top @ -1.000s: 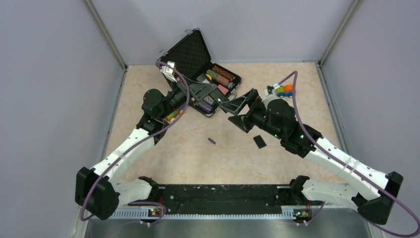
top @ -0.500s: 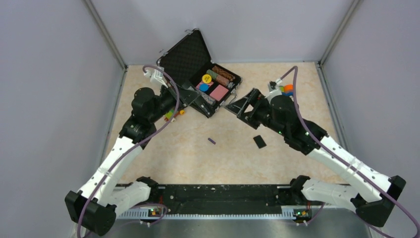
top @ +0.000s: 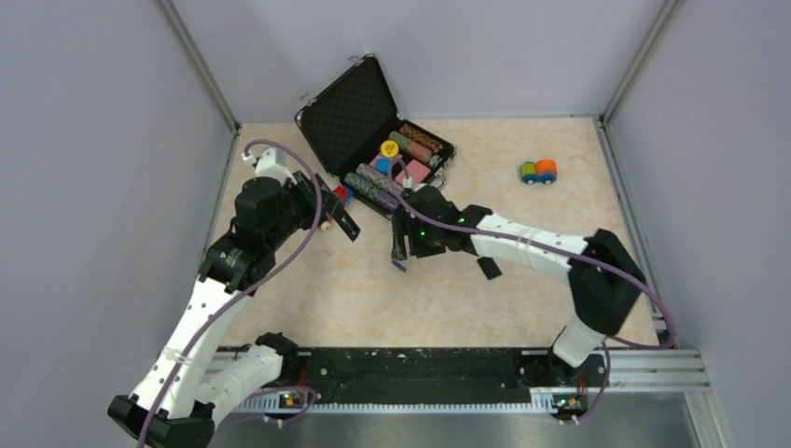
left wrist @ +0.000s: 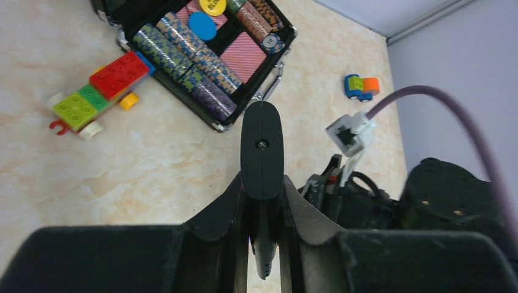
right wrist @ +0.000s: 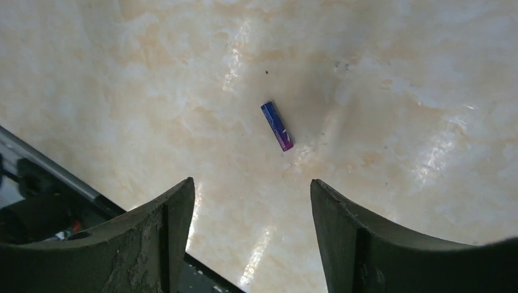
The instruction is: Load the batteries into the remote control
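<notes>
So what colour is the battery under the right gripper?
The battery is blue shading to purple; right wrist view shows it best.

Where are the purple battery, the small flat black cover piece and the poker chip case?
purple battery [right wrist: 277, 126]: right wrist view, middle of its body.
black cover piece [top: 488, 268]: top external view, centre of its flat face.
poker chip case [top: 350, 114]: top external view, foam lining of the open lid.

Beige marbled tabletop, lavender walls.

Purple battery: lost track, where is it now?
The purple battery lies on the table, in the right wrist view below the open right gripper, left of the black cover.
</notes>
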